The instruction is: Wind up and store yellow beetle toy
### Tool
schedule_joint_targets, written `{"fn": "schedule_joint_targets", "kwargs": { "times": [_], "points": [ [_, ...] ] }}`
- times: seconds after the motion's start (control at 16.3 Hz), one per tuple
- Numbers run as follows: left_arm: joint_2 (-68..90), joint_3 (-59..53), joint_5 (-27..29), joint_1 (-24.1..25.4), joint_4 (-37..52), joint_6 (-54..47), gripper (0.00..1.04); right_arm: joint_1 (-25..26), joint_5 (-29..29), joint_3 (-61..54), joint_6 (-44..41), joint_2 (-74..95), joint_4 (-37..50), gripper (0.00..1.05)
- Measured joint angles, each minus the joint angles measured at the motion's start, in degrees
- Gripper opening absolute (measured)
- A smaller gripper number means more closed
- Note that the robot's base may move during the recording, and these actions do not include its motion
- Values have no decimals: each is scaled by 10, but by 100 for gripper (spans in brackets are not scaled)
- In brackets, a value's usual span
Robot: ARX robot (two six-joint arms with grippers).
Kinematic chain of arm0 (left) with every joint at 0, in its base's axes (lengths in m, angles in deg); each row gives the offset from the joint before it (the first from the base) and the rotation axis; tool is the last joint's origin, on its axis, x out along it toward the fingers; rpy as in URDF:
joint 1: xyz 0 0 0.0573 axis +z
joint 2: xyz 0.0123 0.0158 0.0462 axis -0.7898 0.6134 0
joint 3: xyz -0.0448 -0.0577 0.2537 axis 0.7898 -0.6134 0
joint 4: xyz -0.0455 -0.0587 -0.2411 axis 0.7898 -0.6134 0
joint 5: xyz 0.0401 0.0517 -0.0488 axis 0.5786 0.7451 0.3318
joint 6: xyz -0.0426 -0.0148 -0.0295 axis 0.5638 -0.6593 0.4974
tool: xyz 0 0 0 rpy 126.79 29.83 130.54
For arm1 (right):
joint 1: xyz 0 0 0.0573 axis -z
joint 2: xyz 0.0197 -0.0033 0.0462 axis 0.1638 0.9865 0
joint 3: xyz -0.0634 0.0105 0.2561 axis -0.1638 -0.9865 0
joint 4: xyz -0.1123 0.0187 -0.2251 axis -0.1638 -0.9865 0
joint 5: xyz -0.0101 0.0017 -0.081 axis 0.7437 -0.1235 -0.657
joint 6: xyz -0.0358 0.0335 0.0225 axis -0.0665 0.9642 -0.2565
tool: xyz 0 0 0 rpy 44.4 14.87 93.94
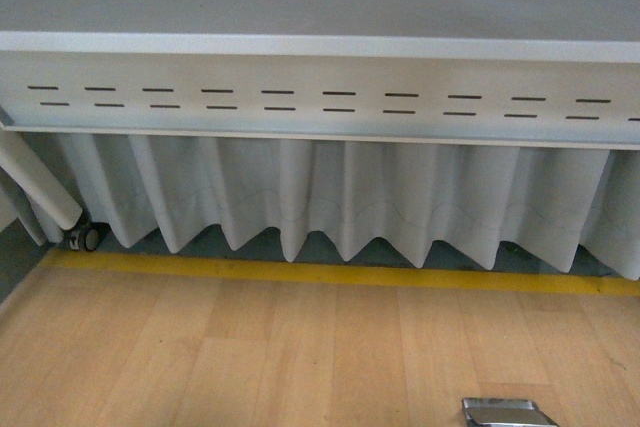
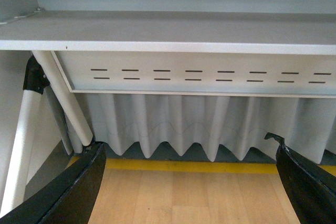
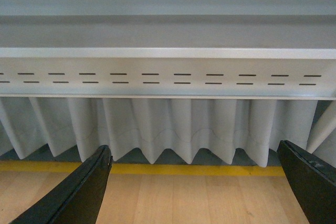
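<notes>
the yellow beetle toy shows in no view, so with the left fingers (image 2: 79, 192) and right fingers (image 3: 84, 192) spread wide and empty above the wooden surface (image 1: 250, 347), the arms should probably tilt down and find it first.

left end effector (image 2: 186, 142) — jaws spread wide, tips level | right end effector (image 3: 194, 145) — jaws spread wide, tips level

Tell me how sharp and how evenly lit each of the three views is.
Front view: soft and a bit grainy, light even, mild glare on the metal piece. Left wrist view: sharper, but the left fingers are black shapes with little detail. Right wrist view: the same for the right fingers; the curtain is evenly lit, without hard shadows.
</notes>
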Motion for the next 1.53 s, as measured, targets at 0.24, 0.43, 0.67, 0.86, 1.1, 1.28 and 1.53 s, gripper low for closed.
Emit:
{"fn": "schedule_joint_targets", "kwargs": {
  "times": [0.24, 0.43, 0.67, 0.86, 1.1, 1.28, 1.53],
  "points": [
    [0, 0, 0, 0, 0, 0, 98, 0, 0, 0, 0, 0, 0, 98],
    [0, 0, 0, 0, 0, 0, 98, 0, 0, 0, 0, 0, 0, 98],
    [0, 0, 0, 0, 0, 0, 98, 0, 0, 0, 0, 0, 0, 98],
    [0, 0, 0, 0, 0, 0, 98, 0, 0, 0, 0, 0, 0, 98],
    [0, 0, 0, 0, 0, 0, 98, 0, 0, 0, 0, 0, 0, 98],
    [0, 0, 0, 0, -2, 0, 98, 0, 0, 0, 0, 0, -2, 98],
    [0, 0, 0, 0, 0, 0, 98, 0, 0, 0, 0, 0, 0, 98]
  ]
}}
